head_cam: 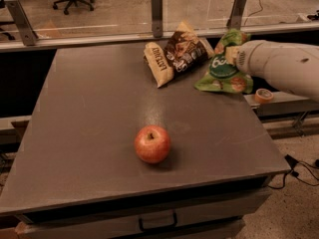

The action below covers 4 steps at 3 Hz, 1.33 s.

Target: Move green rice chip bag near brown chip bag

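Table's (99,108) far edge: gripper (232,54) at green rice chip bag (222,74).

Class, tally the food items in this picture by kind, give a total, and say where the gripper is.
Snack bags: 2 (green rice chip bag, brown chip bag)
Apple: 1
Total: 3
Gripper: at the green bag's top right.

Green rice chip bag (222,72) is showing bright green with a dark green oval, white letters and round tan cakes; brown chip bag (183,53) is showing dark brown with a cream side panel bearing dark letters. Apple (152,144) is showing red with a yellowish flush, and the table (84,108) is showing plain dark grey. Gripper (233,55), at the green bag's upper right corner, is showing off-white like its arm (286,66), with the tape roll (263,95) showing tan-orange.
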### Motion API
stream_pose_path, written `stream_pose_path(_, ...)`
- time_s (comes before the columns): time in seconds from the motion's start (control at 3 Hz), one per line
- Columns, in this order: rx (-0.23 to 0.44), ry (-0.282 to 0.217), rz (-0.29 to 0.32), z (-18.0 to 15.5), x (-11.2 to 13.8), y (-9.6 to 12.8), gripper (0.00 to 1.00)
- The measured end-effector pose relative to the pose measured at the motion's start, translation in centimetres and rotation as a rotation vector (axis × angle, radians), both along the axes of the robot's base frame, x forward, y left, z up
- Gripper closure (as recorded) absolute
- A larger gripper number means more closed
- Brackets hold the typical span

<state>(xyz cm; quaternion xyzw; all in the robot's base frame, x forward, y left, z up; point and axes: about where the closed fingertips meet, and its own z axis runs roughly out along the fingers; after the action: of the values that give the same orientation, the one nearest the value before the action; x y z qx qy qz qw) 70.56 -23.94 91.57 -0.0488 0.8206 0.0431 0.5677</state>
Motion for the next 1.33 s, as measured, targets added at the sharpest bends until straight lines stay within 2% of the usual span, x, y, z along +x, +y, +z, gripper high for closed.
stream_pose_path(0.33,0.016,0.049,0.048,-1.7,0.9,3.7,1.0)
stream_pose_path(0.67,0.012,0.103,0.109,-3.1,1.5,7.4,0.85)
stream_pose_path(1.0,0.005,0.144,0.148,-3.6,1.9,9.2,0.61)
stream_pose_path(1.33,0.003,0.146,0.15,-3.6,1.9,9.3,0.39)
